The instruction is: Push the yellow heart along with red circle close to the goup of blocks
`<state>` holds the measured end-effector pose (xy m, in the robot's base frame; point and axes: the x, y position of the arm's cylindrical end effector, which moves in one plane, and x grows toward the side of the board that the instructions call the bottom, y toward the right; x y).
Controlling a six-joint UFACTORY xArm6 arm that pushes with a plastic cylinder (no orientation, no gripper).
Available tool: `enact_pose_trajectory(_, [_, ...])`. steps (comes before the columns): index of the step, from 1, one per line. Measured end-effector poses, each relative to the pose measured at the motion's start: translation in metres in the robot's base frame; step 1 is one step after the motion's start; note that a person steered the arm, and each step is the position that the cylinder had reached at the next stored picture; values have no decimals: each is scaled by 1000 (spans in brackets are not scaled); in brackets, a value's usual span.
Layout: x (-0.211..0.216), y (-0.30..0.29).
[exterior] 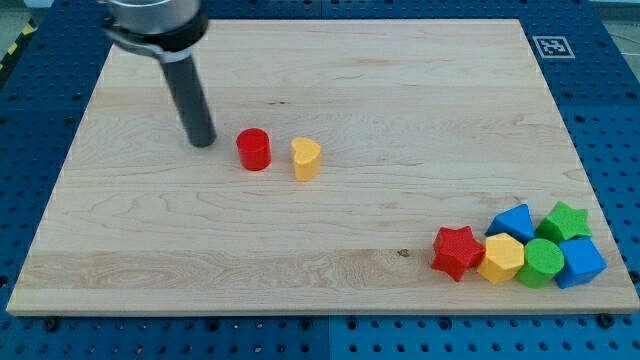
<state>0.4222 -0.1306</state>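
Observation:
The red circle (254,150) stands on the wooden board, left of centre. The yellow heart (306,158) stands just to its right, with a small gap between them. My tip (201,141) rests on the board just left of the red circle, apart from it by a short gap. A group of blocks sits at the board's bottom right: a red star (456,251), a yellow hexagon (501,259), a green circle (542,263), a blue cube (581,262), a blue block (512,220) and a green star (565,220).
The wooden board (330,80) lies on a blue perforated table. A black-and-white marker tag (551,45) sits at the board's top right corner. The arm's dark body (155,20) hangs over the board's top left.

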Motion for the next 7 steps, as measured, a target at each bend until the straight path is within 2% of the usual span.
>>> enact_pose_trajectory(4, [29,64])
enact_pose_trajectory(7, [29,164])
